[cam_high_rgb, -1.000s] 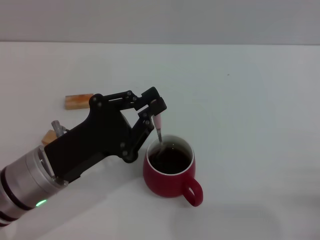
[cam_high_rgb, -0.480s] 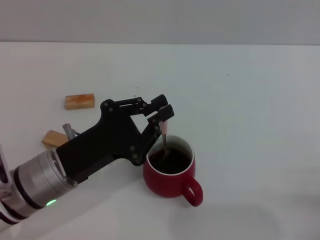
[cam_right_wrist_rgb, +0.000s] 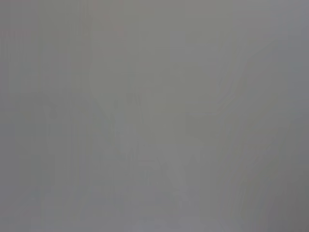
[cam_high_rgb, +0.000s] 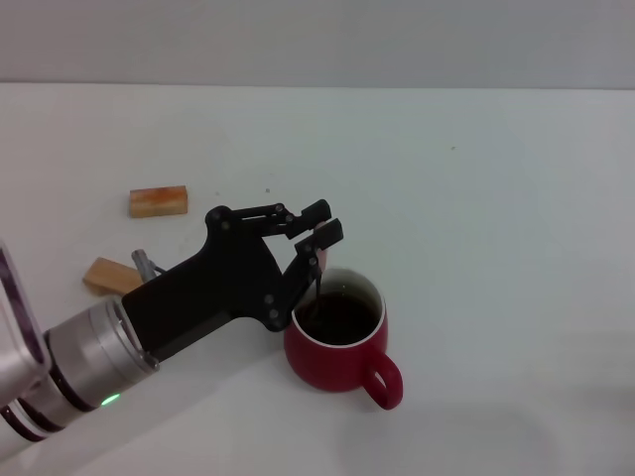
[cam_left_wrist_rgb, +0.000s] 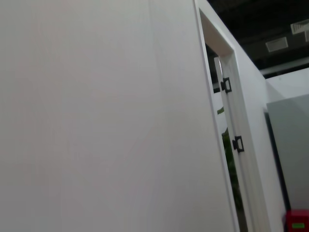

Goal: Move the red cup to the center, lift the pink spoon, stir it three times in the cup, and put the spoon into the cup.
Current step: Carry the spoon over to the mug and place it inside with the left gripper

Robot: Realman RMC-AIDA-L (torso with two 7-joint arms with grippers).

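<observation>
The red cup stands on the white table, a little before the middle in the head view, with its handle toward me and dark liquid inside. My left gripper hangs just over the cup's far-left rim, shut on the pink spoon. Only a short pink bit and a thin dark sliver of the spoon show below the fingertips, slanting down into the cup; the rest of its pink handle is hidden by the fingers. The right gripper is out of view, and the wrist views show neither cup nor spoon.
Two tan wooden blocks lie left of the cup: one farther back, one partly behind my left arm. The white table runs back to a grey wall. The left wrist view shows a white wall and door frame.
My left gripper has shifted right and lowered over the cup's rim. The spoon's pink handle, which showed earlier, is now more hidden, and the spoon reaches deeper into the cup. The cup has not moved.
</observation>
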